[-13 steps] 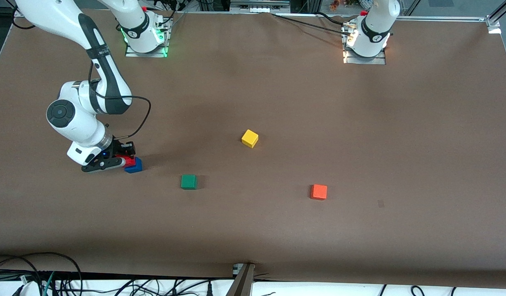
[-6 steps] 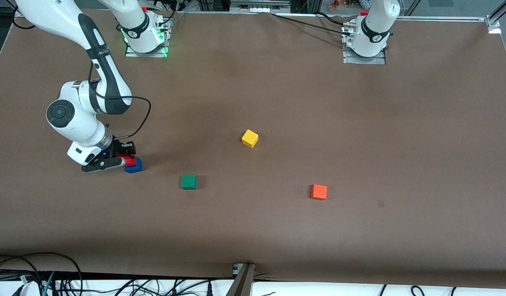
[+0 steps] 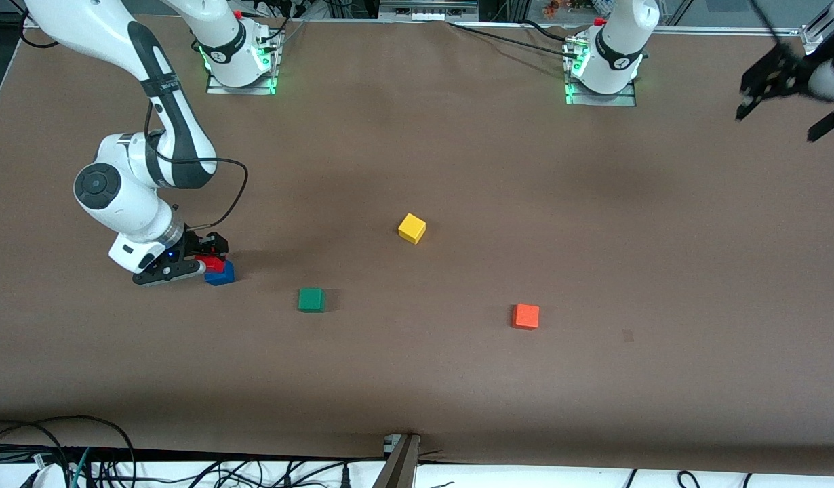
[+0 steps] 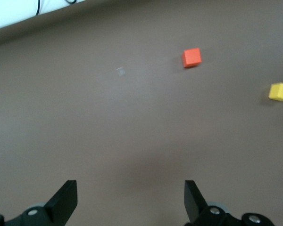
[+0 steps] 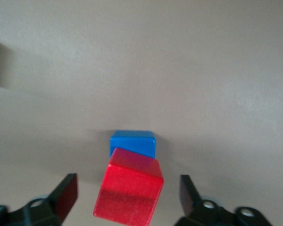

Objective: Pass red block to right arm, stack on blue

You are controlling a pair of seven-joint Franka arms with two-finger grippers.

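The red block (image 3: 214, 263) sits on the blue block (image 3: 222, 274), turned askew to it, toward the right arm's end of the table. My right gripper (image 3: 201, 260) is low around the red block, with its fingers open and a gap on each side. In the right wrist view the red block (image 5: 129, 191) stands between the open fingers of the right gripper (image 5: 127, 190) and covers most of the blue block (image 5: 132, 142). My left gripper (image 3: 778, 122) is open and empty, high over the left arm's end of the table. It also shows in the left wrist view (image 4: 129, 188).
A green cube (image 3: 311, 299), a yellow cube (image 3: 411, 228) and an orange cube (image 3: 525, 316) lie apart across the middle of the brown table. The orange cube (image 4: 191, 57) and the yellow cube (image 4: 280, 91) also show in the left wrist view. Cables run along the table's near edge.
My left gripper has come into the front view over the left arm's end of the table. My right gripper has barely shifted at the stacked red and blue blocks.
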